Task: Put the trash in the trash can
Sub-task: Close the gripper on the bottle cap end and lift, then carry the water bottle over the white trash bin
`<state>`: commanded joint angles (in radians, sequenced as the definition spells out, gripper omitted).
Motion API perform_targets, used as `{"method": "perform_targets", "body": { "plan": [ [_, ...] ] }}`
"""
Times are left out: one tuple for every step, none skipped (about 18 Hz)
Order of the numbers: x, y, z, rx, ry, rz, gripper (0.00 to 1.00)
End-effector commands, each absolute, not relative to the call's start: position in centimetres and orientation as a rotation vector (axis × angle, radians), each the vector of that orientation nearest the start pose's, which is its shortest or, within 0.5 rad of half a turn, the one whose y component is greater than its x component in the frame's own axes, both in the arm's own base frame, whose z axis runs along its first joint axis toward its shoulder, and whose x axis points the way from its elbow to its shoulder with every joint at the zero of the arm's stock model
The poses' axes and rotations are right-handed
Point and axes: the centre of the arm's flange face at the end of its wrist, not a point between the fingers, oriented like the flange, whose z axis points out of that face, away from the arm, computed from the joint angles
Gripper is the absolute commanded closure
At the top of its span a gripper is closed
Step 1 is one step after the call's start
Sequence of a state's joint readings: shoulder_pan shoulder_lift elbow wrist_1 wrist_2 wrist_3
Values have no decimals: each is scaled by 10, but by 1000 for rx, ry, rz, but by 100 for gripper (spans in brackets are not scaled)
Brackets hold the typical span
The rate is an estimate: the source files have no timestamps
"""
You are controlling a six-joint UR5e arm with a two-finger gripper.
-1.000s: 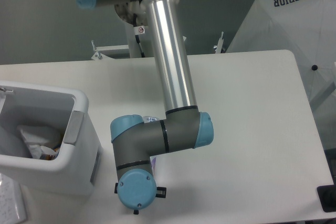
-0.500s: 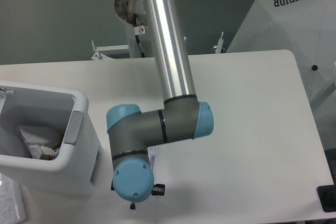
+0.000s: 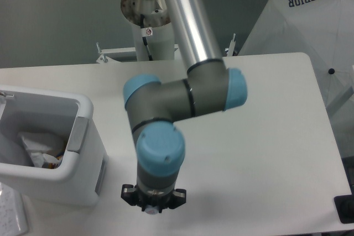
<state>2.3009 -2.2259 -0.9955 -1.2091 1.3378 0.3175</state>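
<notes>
You can see the fingers [image 3: 153,205] below the wrist, closed on the bottle, well above the bench [image 3: 265,114]. One bin [image 3: 83,153] stands left, crumpled wrapper [image 3: 38,145] inside.

1. This looks like a robotics lab or test room, not a home.
2. An industrial arm [image 3: 182,89] with a silver tube and blue joint caps stands on a white pedestal [image 3: 152,40] behind a plain white table [image 3: 276,136].
3. The back wall [image 3: 55,20] is bare grey.
4. A white umbrella [image 3: 310,31] marked "SUPERIOR", like a photo light diffuser, stands at the right.
</notes>
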Motion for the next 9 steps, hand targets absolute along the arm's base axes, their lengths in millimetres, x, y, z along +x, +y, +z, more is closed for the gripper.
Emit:
{"method": "perform_targets", "body": {
  "plan": [
    [-400,679,415,-2691,-514,-79,99],
    [-400,678,427,-2652,-499,-75,99],
    [-404,674,438,-2612,-492,-74,99],
    [-405,672,450,-2571,-478,-83,99],
    [-402,672,461,-2525,-451,-99,99],
    [-405,668,475,-2472,-431,-108,99],
    [-405,662,493,-2421,-409,-121,99],
    [-399,658,512,-2374,-378,-146,99],
    [-402,650,529,-2331,-363,-163,99]
  ]
}}
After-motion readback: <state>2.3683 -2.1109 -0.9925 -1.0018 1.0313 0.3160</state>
